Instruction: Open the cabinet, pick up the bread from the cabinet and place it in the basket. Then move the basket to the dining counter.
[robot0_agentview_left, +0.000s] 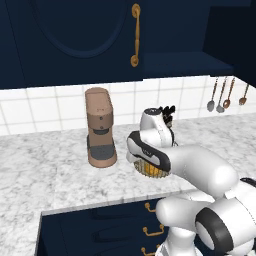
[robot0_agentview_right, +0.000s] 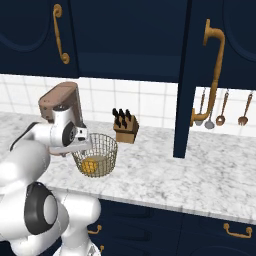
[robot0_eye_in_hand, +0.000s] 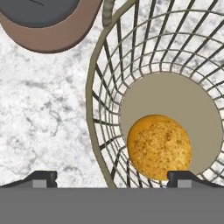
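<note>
The bread lies on the solid bottom of the basket, which stands on the marble surface beside the coffee machine; the claw hangs released above the rim, one fingertip either side of the wire wall, apparently placed to grip it for carrying.

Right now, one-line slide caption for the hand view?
Open gripper straddles the wire basket rim, bread inside on its beige bottom.
</note>
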